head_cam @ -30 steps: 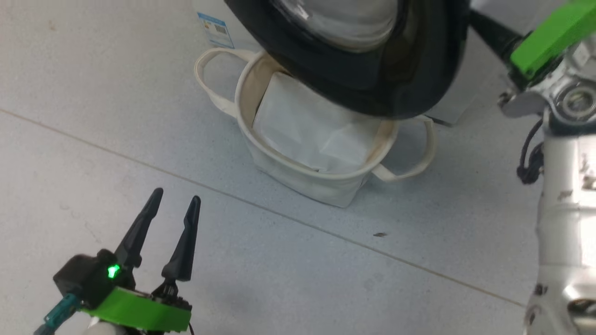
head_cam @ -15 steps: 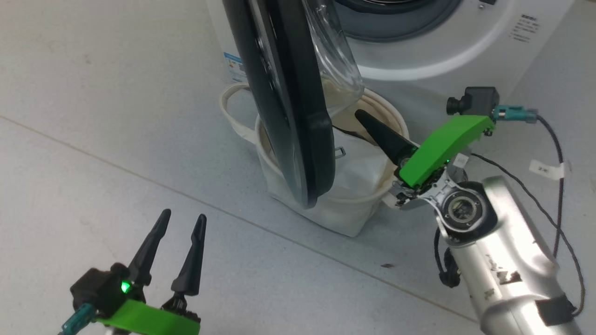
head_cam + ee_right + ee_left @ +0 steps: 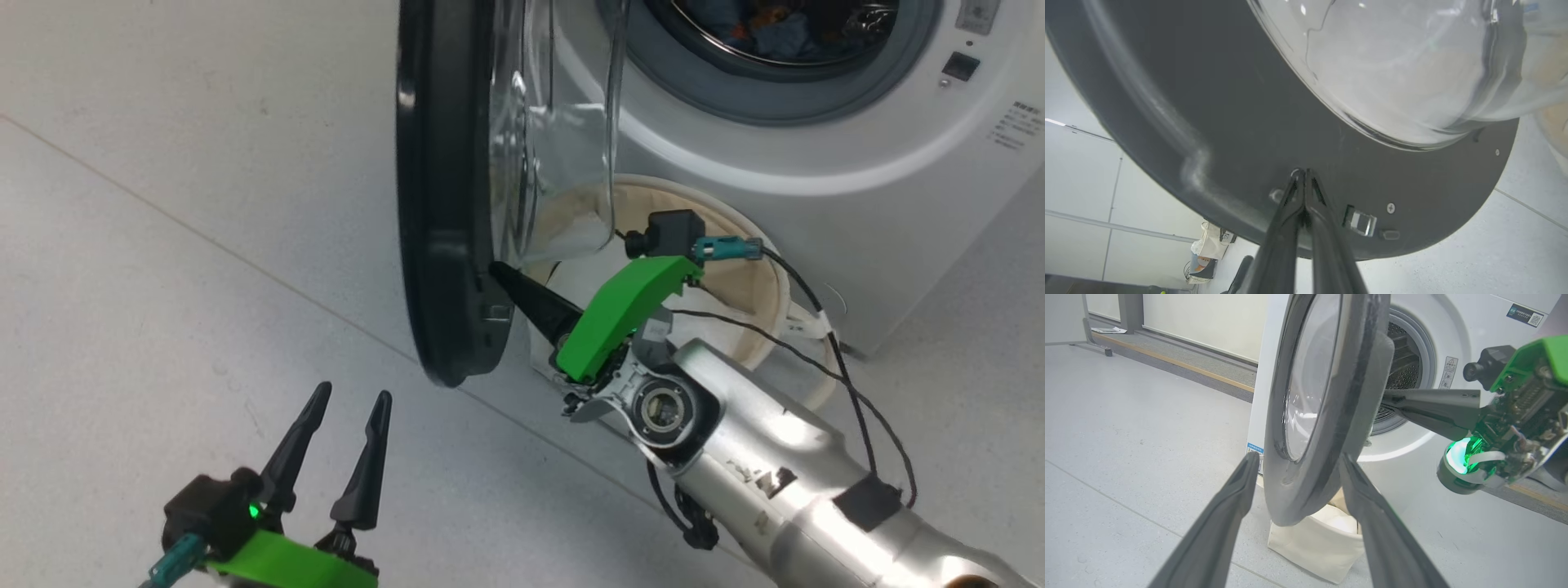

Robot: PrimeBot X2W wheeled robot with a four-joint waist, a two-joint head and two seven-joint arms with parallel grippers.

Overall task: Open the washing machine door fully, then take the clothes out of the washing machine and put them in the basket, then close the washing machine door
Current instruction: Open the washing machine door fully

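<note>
Head view | right hand [image 3: 496, 271] pinched closed against washing machine door [image 3: 441, 204] | left hand [image 3: 353, 394] spread (printed text [image 3: 1018, 124] illegible)

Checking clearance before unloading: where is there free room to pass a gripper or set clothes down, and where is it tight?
Free: bare floor left of the washing machine door, around the open left gripper; also the drum mouth, right of the door's glass. Crowded: the basket, overhung by that glass and crossed by the arm of the right gripper.
</note>
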